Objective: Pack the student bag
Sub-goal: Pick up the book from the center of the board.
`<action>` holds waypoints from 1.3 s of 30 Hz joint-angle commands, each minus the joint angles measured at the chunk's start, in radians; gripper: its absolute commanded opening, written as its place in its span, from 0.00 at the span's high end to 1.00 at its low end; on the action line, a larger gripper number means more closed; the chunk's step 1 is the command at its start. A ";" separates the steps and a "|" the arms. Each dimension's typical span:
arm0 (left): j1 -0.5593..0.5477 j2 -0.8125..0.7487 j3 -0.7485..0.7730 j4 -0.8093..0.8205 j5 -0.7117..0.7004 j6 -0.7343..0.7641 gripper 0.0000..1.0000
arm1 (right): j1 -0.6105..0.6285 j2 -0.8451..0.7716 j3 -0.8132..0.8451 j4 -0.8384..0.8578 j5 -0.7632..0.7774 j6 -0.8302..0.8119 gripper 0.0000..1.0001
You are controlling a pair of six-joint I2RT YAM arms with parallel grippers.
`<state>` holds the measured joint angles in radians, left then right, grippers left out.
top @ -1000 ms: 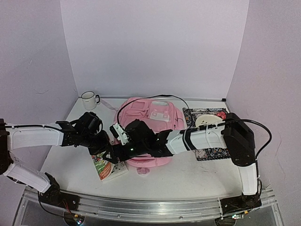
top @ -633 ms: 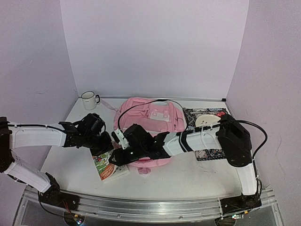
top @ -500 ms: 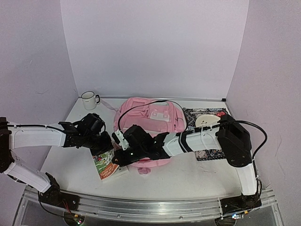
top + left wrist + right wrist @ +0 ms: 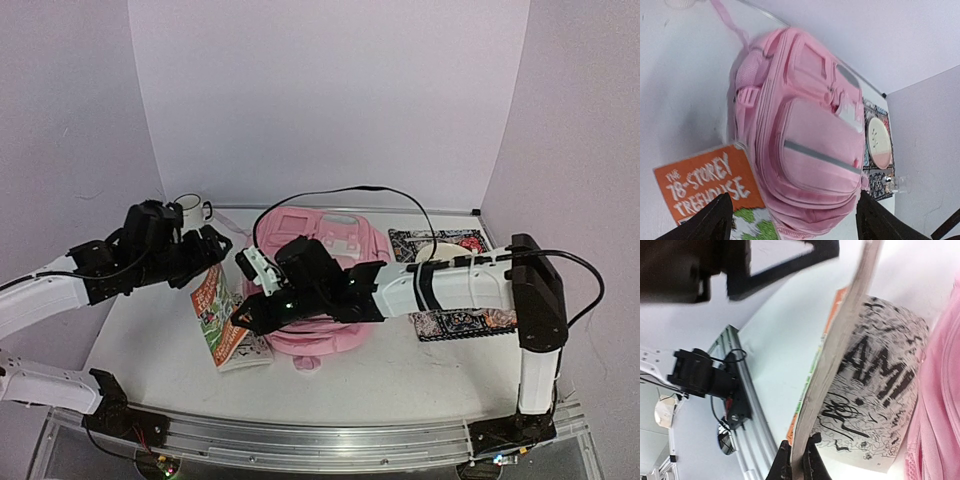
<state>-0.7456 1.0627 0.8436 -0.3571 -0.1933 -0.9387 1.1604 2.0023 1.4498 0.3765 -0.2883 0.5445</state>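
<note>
The right gripper pinches the book edge-on, student bag beside it.
Above, the left gripper spread; bag's inside hidden.

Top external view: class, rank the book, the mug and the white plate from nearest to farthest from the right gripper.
1. The book, pinched in the right gripper, just left of the student bag.
2. The mug, back left corner.
3. The white plate, on the patterned mat, far right.
</note>
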 commanded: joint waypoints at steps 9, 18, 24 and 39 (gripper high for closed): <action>0.258 -0.127 0.114 -0.063 -0.014 0.181 0.04 | -0.059 -0.211 0.077 0.104 -0.067 -0.069 1.00; 0.354 -0.161 0.067 0.014 0.123 0.141 0.01 | -0.111 -0.340 0.124 0.105 -0.088 -0.103 1.00; 0.361 -0.159 -0.030 0.241 0.400 0.029 0.01 | -0.135 -0.394 0.137 0.107 -0.078 -0.121 1.00; 0.282 -0.086 -0.267 0.835 0.688 -0.291 0.01 | -0.139 -0.383 0.086 0.167 -0.037 -0.143 1.00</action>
<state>-0.4244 0.9570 0.5888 0.2876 0.4340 -1.1445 1.0197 1.6396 1.5138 0.3813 -0.3287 0.4437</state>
